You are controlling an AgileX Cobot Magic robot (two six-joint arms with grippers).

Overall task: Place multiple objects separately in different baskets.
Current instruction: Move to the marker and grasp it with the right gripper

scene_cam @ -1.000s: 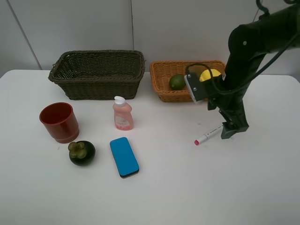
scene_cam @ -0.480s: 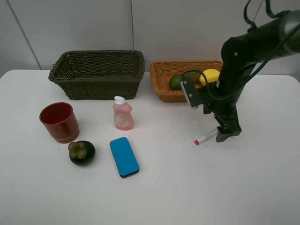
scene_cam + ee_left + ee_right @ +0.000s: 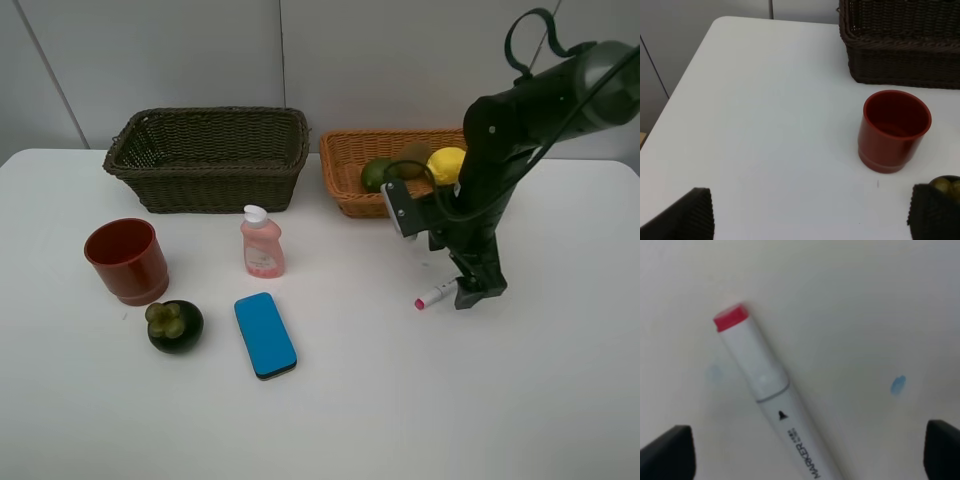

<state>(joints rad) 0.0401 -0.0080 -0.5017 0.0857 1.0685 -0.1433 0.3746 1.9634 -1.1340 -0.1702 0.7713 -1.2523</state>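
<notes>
On the left of the white table (image 3: 340,430), nothing has moved since the earlier frames. The left gripper (image 3: 812,217) hangs released, its two fingers (image 3: 696,215) spread wide with only bare table between them. The red plastic cup (image 3: 127,260) stands upright, with the dark mangosteen (image 3: 175,325) just in front of it. The dark olive-brown basket (image 3: 205,116) sits behind them. Nearer the middle, the pink bottle (image 3: 262,246) stands in front of that basket, and the blue flat block (image 3: 265,334) lies flat in front of the bottle.

The change is on the right. The right arm has swung left and lower, so more shows in the light orange basket (image 3: 345,142). The green lime (image 3: 374,174) and the yellow lemon (image 3: 447,164) are joined by the brown kiwi (image 3: 413,159), which the arm hid a second ago. The right gripper (image 3: 468,293) stood just off the marker's far end then and now sits over it, covering more of the barrel.

The white marker (image 3: 433,296) has not shifted. It lies flat on the table in front of the orange basket. Its long axis runs diagonally, with the red cap end (image 3: 731,319) pointing toward the table's front left and the other end under the gripper. In the right wrist view, the gripper's fingers (image 3: 667,452) stand well apart on either side of the barrel, released and clear of it.
</notes>
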